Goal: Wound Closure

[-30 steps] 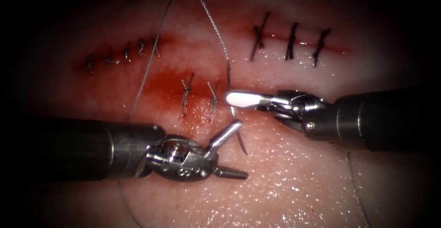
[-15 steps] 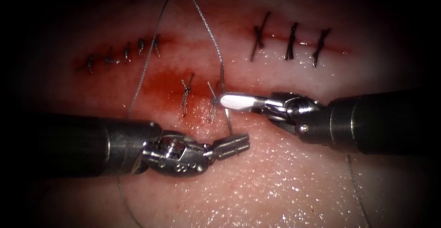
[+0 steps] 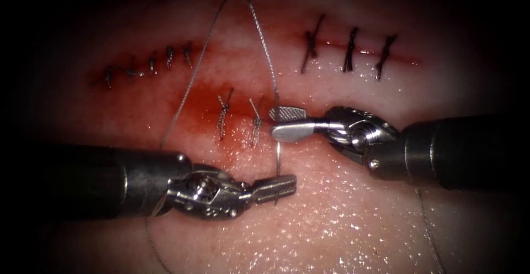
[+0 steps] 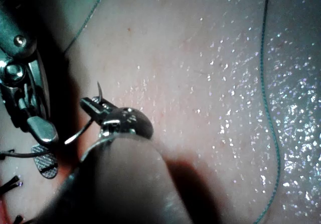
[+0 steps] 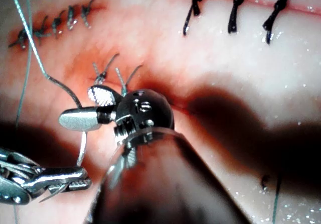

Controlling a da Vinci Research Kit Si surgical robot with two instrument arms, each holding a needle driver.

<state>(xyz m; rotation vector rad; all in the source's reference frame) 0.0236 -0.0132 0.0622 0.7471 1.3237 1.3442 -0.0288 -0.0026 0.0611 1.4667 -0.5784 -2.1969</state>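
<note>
needle (image 3: 279, 161) tip just past left tool's jaws | thread (image 3: 430, 235) cut by frame edge

Dark stitches (image 3: 349, 50), three, crossing a closed cut, upper right of frame. Small dark stitches (image 3: 149, 63), a row of five, upper left. Red fluid (image 3: 193, 104), pooled left of centre.

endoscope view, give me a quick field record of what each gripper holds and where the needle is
left gripper: shut on the needle, near its tip end
right gripper: open, holds nothing, around the needle's rear end
needle: upright between the two grippers, off the tissue
thread: loops up from the needle's rear end over the cut
</note>
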